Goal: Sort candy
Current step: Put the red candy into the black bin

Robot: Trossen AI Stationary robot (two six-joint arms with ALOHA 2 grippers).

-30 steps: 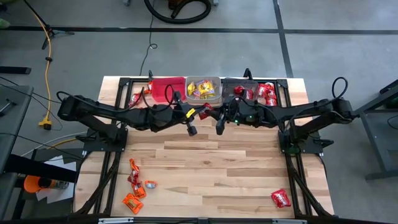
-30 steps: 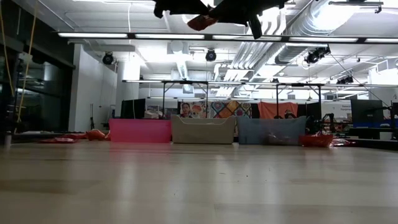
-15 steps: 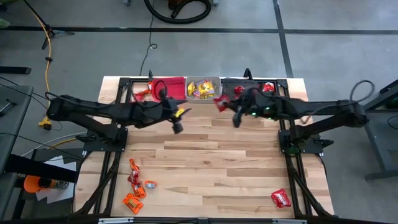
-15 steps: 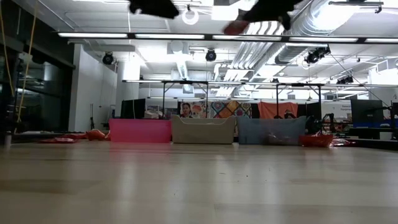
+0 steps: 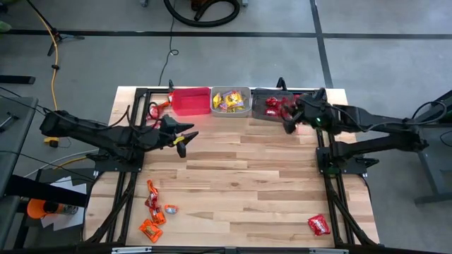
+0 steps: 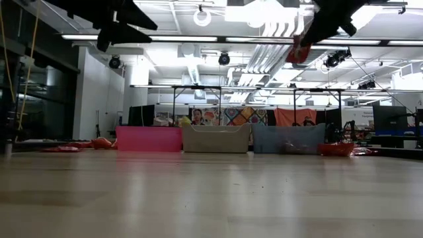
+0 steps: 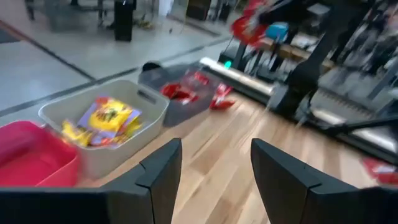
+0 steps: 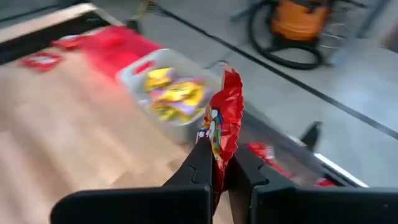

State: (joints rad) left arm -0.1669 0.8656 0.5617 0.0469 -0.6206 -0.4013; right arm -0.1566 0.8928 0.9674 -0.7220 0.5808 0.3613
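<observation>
A red candy (image 8: pixel 222 118) is pinched in the closed right gripper (image 5: pixel 288 121), now carried rightward to the dark bin (image 5: pixel 270 104); release there is judged next. The left gripper (image 5: pixel 179 143), emptied and opened, has been withdrawn leftward. More candy (image 5: pixel 152 212) is left near the front edge.

The high view looks straight down on the whole table (image 5: pixel 233 183); the low view skims level along its top toward the three bins (image 6: pixel 216 138); both wrist views look close at those bins.
</observation>
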